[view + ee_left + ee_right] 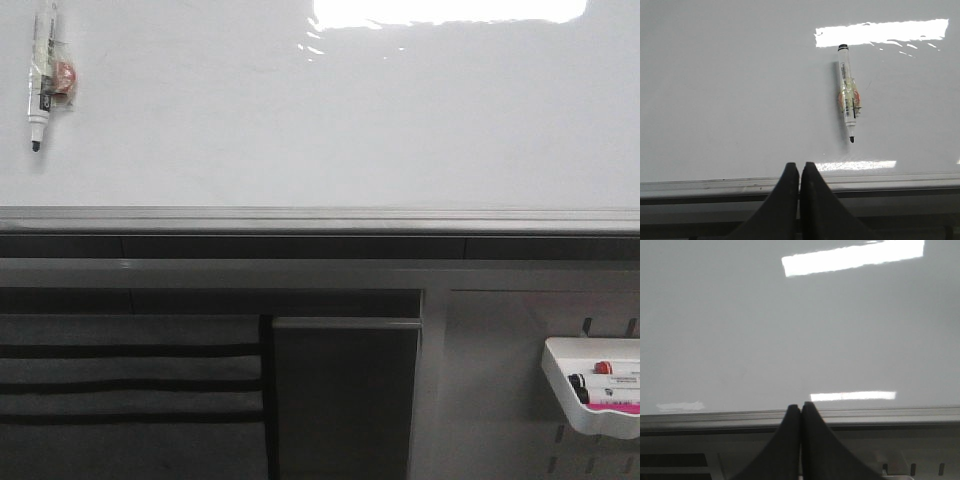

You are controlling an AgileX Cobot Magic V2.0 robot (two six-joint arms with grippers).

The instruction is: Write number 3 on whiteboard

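White tray [565, 395] holding markers, marker [42, 75] on whiteboard [350, 120]

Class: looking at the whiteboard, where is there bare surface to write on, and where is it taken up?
The whiteboard is bare from right of the marker stuck at its upper left, across to the right edge, above the grey lower rail. No digit shows yet. The crowded spot is the white tray of markers, lower right.

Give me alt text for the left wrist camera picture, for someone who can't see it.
A marker hangs upright on a glossy, blank whiteboard, uncapped tip pointing down, with an orange and clear clip around its middle. In the foreground the left gripper has its two dark fingers pressed together, empty, in front of the board's grey metal edge. Ceiling light glares across the board.
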